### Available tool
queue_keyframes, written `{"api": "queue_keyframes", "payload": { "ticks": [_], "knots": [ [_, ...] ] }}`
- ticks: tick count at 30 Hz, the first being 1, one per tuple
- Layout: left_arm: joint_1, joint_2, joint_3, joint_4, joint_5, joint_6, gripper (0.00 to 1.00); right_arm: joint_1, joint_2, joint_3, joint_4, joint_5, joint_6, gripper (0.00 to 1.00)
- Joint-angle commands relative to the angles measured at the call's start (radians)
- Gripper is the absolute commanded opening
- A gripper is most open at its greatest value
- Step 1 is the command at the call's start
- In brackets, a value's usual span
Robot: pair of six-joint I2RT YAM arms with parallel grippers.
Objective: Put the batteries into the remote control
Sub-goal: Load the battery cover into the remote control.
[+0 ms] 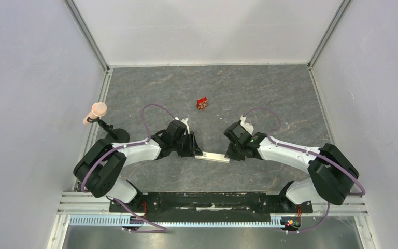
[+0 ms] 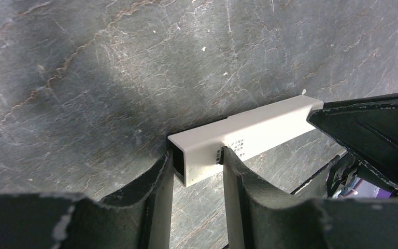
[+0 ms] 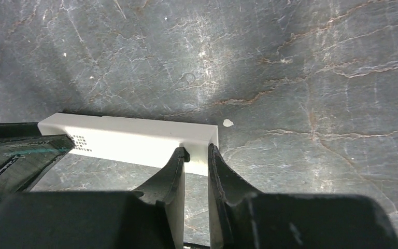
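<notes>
Clamping one end of the remote control (image 2: 259,127) across its width, the left end effector (image 2: 197,155) has a finger against each long side, with the bar's hollow end showing between them. The white bar spans the gap between the two arms, low over the grey surface (image 1: 150,93). At its other end the right end effector (image 3: 195,151) stands narrow, tips at the bar's edge; whether it grips I cannot tell. A small red box (image 1: 202,103) sits well apart, farther back.
</notes>
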State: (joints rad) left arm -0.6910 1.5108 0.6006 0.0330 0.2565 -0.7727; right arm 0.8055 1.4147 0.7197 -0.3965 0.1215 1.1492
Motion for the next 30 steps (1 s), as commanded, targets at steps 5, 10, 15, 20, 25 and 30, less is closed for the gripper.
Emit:
{"api": "queue_keyframes", "payload": {
  "ticks": [5,10,15,20,25,30],
  "knots": [
    [-0.077,0.158,-0.044,0.067,0.056,-0.027,0.02,0.116,0.174,0.126,0.124,-0.128,0.085,0.19],
    [-0.077,0.159,-0.028,0.065,0.057,-0.027,0.02,0.121,0.234,0.124,0.114,-0.146,0.103,0.24],
    [-0.077,0.145,-0.020,0.044,0.040,-0.020,0.02,0.121,0.226,0.144,0.104,-0.108,0.084,0.37],
    [-0.077,0.109,0.004,-0.026,-0.003,0.023,0.02,0.121,0.139,0.186,0.057,0.028,-0.022,0.60],
    [-0.077,0.032,0.063,-0.126,-0.042,0.086,0.08,0.117,-0.050,0.151,0.056,0.179,-0.155,0.68],
    [-0.077,-0.053,0.176,-0.237,-0.096,0.148,0.34,0.110,-0.216,0.103,0.077,0.183,-0.398,0.72]
  ]
}}
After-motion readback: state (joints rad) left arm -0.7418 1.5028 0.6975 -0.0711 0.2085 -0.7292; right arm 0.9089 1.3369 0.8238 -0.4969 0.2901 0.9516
